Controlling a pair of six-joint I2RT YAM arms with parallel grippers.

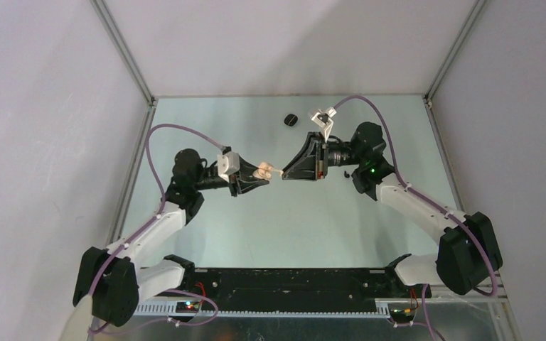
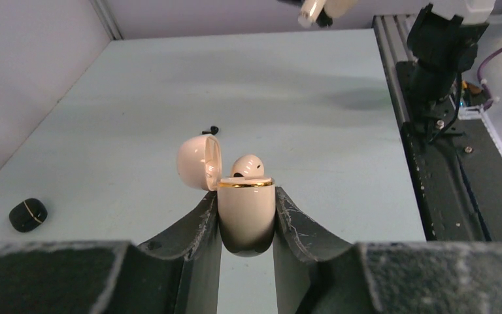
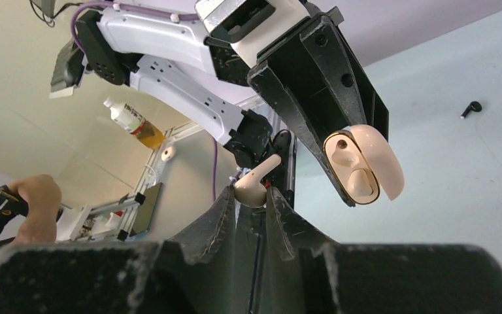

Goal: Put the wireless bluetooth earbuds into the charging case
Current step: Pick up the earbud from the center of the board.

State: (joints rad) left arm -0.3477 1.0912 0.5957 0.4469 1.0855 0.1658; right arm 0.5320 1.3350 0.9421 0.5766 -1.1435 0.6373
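My left gripper is shut on a pale beige charging case, held off the table with its lid swung open. One beige earbud sits in the case. My right gripper is shut on a second beige earbud, stem pointing up towards the case; in the right wrist view one socket of the case looks vacant. In the top view the two grippers face each other tip to tip at mid-table, a small gap apart. A black earbud lies on the table.
A shut black charging case rests on the table towards the back. The black earbud also shows in the right wrist view. Grey walls and metal rails bound the table. Beyond it are a bottle and a person's hand.
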